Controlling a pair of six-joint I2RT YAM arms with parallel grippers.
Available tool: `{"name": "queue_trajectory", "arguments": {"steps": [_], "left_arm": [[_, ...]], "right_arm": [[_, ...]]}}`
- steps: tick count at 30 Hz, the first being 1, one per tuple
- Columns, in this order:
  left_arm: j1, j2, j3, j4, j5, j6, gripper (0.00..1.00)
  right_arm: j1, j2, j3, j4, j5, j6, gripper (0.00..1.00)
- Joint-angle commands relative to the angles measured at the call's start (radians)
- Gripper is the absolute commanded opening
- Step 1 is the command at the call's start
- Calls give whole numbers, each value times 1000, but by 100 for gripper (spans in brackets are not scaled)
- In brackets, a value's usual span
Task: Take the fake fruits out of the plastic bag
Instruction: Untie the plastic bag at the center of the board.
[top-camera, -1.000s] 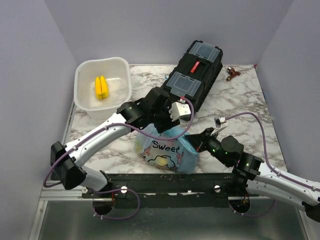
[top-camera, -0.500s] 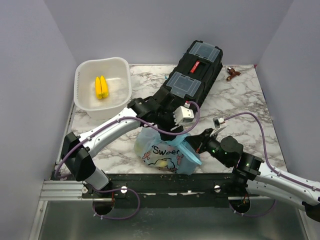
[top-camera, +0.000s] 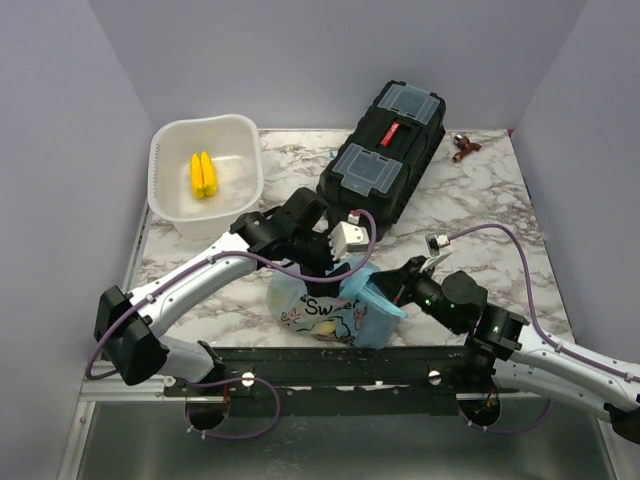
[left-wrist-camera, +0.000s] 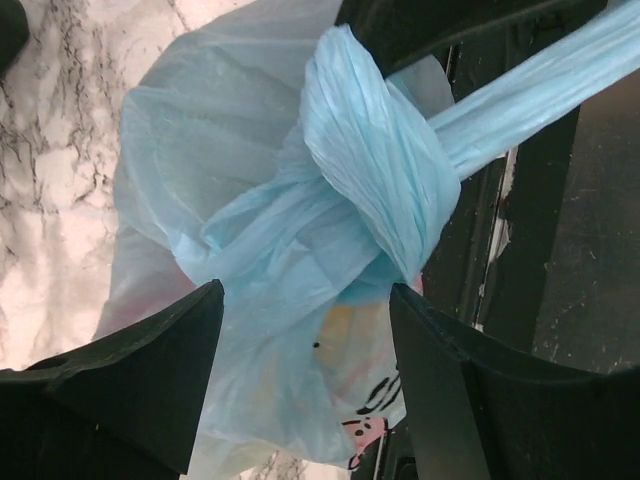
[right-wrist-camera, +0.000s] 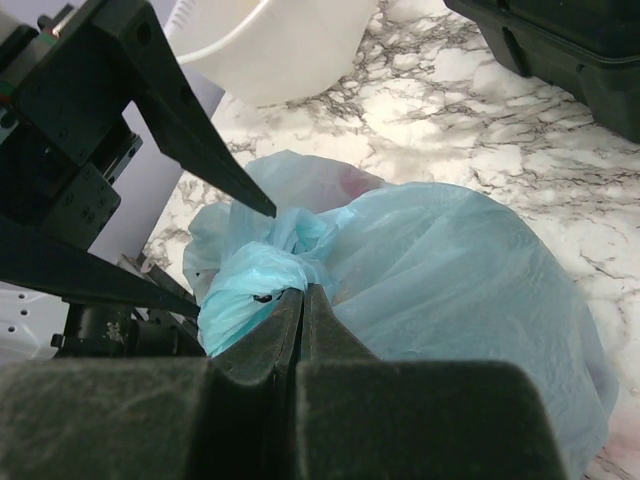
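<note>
Blue plastic bag (top-camera: 335, 312) at near edge, left gripper (left-wrist-camera: 305, 300) spread around its knot, right gripper (right-wrist-camera: 302, 292) clamped on handle.

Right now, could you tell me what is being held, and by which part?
The right end effector pinches the plastic bag by its twisted handle; the left end effector, open, holds nothing.

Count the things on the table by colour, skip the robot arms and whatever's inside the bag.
Yellow: 2 ridged sticks, lying in the tub
White: 1 tub
Black: 1 toolbox
Light blue: 1 plastic bag
Dark red: 1 small piece near the far right corner
Total: 6
</note>
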Motion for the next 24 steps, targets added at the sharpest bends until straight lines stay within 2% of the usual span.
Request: {"name": "queue_trajectory", "arguments": {"steps": [1,4,6,11,13,16,17,21,24], "left_arm": [[-1,-58,-53,27,27,-48,68],[-1,-84,-89,56,-32,-64,70],[-2,-84,-102,87,-95,-76,67],[-3,-82,-108,174,-232,-105,43],[-5,-91,-111,204,-309,-123,31],[-8,-110,-114,219,-430,-148,6],[-7,-123,-120,220,-460,-154,3],[-9,-204,-161,241,-517,-232,1],[-9,-299,-247,317,-572,-330,0]], "right_arm": [[-1,-2,41,1,-1,-16,1],[-1,-6,38,1,2,-10,1],[-1,-12,33,1,5,1,1],[-1,-8,26,1,9,6,1],[-1,-5,26,1,13,13,1],[-2,-8,25,1,14,17,1],[-1,-11,22,1,18,18,1],[-2,-28,19,-49,58,36,1],[-1,-58,7,-56,88,51,1]]}}
